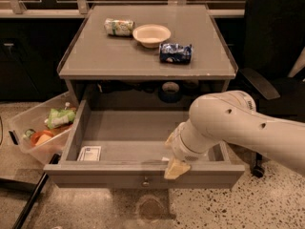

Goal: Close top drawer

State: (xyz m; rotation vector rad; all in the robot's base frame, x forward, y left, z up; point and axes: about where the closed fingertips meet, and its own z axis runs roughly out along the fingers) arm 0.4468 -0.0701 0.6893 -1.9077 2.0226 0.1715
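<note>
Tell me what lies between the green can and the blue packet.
The white bowl, in the camera view. The gripper is at the top drawer's front edge.

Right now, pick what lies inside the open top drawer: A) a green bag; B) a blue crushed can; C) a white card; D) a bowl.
C: the white card lies in the front left corner of the top drawer; the tool is at the drawer's front edge, right of the knob.

No writing is legible: the small white card [89, 153] in the wide grey top drawer [95, 175], left of the claw [175, 168] at the drawer's front edge, bears marks that cannot be made out.
</note>
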